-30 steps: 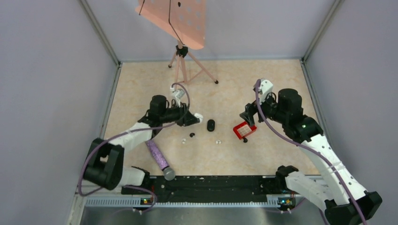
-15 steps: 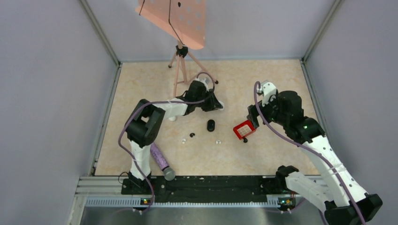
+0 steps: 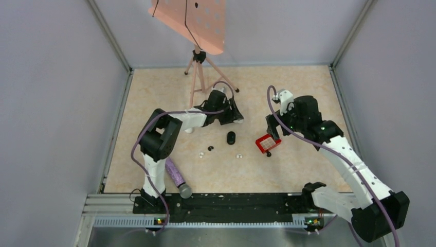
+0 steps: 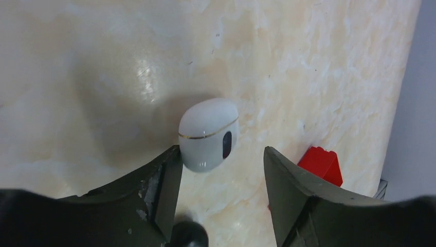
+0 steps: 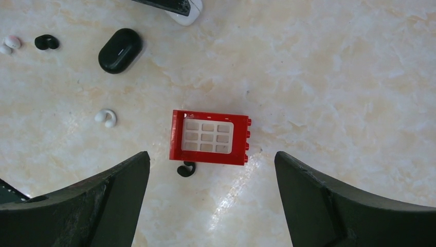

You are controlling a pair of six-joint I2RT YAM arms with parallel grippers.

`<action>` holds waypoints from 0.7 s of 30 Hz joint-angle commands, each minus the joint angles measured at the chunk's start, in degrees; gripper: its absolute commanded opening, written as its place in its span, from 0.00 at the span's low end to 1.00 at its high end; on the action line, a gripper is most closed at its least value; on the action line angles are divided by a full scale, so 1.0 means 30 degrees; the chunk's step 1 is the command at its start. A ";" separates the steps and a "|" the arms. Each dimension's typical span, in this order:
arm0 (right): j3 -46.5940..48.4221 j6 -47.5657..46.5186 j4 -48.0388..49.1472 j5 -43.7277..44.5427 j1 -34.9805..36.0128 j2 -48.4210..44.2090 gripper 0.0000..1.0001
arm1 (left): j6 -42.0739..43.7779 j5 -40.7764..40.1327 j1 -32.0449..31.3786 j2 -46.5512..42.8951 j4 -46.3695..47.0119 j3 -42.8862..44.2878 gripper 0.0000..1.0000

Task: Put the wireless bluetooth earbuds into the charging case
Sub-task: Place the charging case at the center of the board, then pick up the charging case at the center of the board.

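The white charging case (image 4: 208,134) with a gold seam and a dark spot stands closed on the table. It sits at the tips of my open left gripper (image 4: 221,154), touching the left finger (image 4: 167,170). From above, the left gripper (image 3: 237,117) is right of the tripod. White earbuds (image 3: 200,154) (image 3: 238,155) lie loose on the table; the right wrist view shows them too (image 5: 106,117) (image 5: 9,43). My right gripper (image 5: 211,206) is open and empty above the red basket (image 5: 211,137), and also shows from above (image 3: 271,126).
A black case (image 3: 231,137) and black earbuds (image 3: 210,148) (image 3: 268,154) lie mid-table. A purple-handled microphone (image 3: 174,175) lies near the left base. A pink music stand (image 3: 198,67) stands at the back. Grey walls enclose the table.
My left arm has swung away and to the right, the white case staying at its fingertips. My right gripper has moved a little lower.
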 commanded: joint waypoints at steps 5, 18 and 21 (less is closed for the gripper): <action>0.0103 0.0236 0.2959 -0.2111 -0.0212 0.1419 0.89 | 0.6586 0.1080 0.1658 -0.4801 -0.5221 -0.0830 0.67; -0.0843 0.1055 0.6459 -0.4523 0.1936 0.6251 0.67 | 1.8271 0.3061 0.5256 -1.5545 -1.0973 -0.7045 0.65; 0.1199 -0.2283 0.4649 -0.5658 0.2884 0.7853 0.67 | 1.5235 0.2027 0.6169 -1.6960 -1.0084 -0.7144 0.65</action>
